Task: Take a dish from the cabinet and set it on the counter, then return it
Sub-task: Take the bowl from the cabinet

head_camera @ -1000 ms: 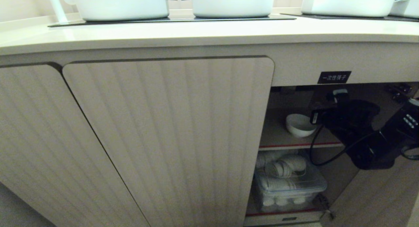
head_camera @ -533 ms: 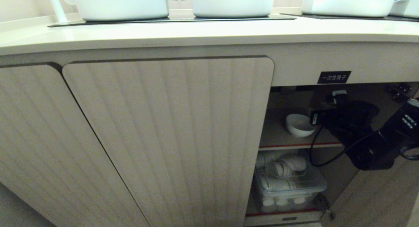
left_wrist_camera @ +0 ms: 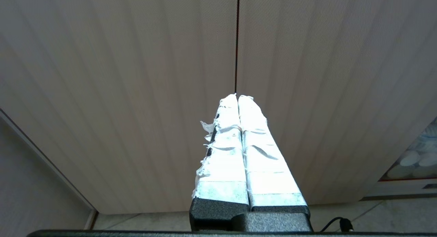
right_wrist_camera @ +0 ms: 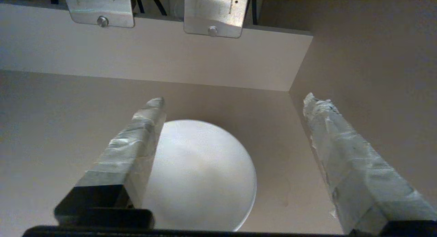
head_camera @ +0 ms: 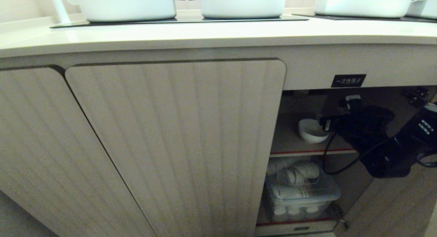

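Inside the open right bay of the cabinet (head_camera: 177, 144), on the upper inner shelf (head_camera: 290, 143): the dish (head_camera: 311, 131), a small white bowl, sitting upright toward the left part of the shelf. Right gripper (right_wrist_camera: 235, 110) reaching in from the right, released, tape-wrapped fingers (right_wrist_camera: 136, 144) spread wide. Bowl low between the two fingers, closer to one than the other, with that finger crossing over its rim; contact impossible to judge. Far finger well apart from the bowl, beside the cabinet's side wall. Below the shelf, a clear plastic box (head_camera: 302, 196) of white crockery. Above, the counter (head_camera: 205, 35) carrying large white pots (head_camera: 126, 4). Small black label (head_camera: 348, 80) over the opening. Left gripper (left_wrist_camera: 237, 98) clenched empty, parked before the fluted doors.
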You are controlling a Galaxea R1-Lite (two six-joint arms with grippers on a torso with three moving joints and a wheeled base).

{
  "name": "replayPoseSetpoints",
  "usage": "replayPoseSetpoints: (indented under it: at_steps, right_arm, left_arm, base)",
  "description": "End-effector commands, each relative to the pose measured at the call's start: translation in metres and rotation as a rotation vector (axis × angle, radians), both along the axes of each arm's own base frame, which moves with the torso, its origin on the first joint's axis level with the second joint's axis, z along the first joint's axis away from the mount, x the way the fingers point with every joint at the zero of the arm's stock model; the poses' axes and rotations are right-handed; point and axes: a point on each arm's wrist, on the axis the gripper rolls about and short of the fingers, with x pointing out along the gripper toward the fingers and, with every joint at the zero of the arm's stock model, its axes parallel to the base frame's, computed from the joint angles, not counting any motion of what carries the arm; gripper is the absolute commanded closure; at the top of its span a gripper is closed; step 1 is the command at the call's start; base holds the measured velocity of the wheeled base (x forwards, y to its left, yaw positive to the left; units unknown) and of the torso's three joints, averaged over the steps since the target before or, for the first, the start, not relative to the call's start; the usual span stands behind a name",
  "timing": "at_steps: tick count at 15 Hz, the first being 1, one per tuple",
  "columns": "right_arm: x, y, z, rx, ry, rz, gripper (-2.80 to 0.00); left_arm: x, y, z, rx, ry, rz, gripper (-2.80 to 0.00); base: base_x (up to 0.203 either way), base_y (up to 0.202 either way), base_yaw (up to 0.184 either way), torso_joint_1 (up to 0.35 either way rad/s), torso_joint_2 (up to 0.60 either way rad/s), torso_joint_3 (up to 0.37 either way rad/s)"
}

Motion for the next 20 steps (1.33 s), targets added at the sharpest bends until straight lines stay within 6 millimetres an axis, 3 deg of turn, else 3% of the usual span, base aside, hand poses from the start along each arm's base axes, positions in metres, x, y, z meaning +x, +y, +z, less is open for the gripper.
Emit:
replayPoseSetpoints:
  at_steps: [1,20]
  right_arm:
    - [-0.001,0.002,0.001,-0.001,-0.009,0.006,-2.8]
    - [-0.001,0.004,0.008,-0.007,-0.034,-0.003,-2.8]
  left_arm:
    - [0.0,0.0,0.0,0.0,0.0,0.002,0.0]
    - [0.0,0.0,0.0,0.0,0.0,0.002,0.0]
  base:
    - [0.0,0.0,0.0,0.0,0.0,0.0]
    - [0.0,0.0,0.0,0.0,0.0,0.0]
